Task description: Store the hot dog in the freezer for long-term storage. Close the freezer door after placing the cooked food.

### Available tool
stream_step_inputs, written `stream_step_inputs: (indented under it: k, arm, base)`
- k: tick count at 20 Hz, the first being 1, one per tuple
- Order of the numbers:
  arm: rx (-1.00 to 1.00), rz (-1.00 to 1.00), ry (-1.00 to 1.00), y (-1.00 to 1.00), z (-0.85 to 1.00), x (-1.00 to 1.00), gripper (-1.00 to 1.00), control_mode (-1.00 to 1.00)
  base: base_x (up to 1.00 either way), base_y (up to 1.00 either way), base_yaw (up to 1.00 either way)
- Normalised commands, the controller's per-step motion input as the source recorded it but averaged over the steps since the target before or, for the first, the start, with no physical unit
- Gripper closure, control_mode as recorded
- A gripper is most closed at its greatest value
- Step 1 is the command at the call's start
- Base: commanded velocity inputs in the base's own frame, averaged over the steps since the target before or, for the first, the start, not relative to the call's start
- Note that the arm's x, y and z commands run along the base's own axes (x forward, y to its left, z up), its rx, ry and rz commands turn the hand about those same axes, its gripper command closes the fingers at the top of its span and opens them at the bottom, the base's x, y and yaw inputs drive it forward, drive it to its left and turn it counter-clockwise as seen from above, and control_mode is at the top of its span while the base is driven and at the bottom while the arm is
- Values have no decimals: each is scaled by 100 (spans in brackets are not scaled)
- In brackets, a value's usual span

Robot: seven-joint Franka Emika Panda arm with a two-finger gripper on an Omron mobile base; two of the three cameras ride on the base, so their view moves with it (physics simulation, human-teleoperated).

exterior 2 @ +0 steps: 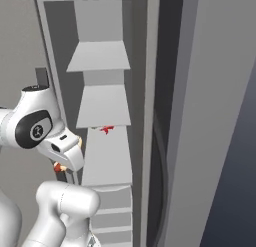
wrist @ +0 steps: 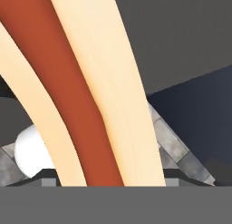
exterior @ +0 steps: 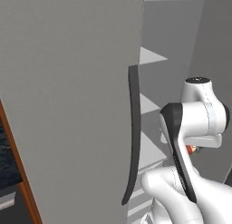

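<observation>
The arm is folded at the elbow before the open freezer (exterior 2: 105, 106), wrist dipping toward 6 o'clock. The pincer (exterior 2: 59, 167) is clamped on the hot dog (wrist: 86, 96), beside the freezer door (exterior: 68, 105).

The hot dog (wrist: 86, 96) is cropped at top and bottom, hiding the gripper's jaws.

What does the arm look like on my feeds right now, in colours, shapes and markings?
The arm is glossy white with rounded, bulbous links. A dark band curves along one link. In the right base view, a joint carries a round black cap with a small pale mark. No cables show. The pincer itself can't be made out.
</observation>
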Motion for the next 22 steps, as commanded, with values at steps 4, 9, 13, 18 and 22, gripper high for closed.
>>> stream_step_inputs:
  k: [4,9,13,18,22]
  arm:
    - [0,0,0,0,0,0,100,100]
    - [0,0,0,0,0,0,100,100]
    - [0,0,0,0,0,0,100,100]
    - [0,0,0,0,0,0,100,100]
    - [0,0,0,0,0,0,100,100]
  base:
    - [24,-16,8]
    - [5,-42,18]
    - [4,-41,19]
    - [0,-6,8]
    - [0,0,1]
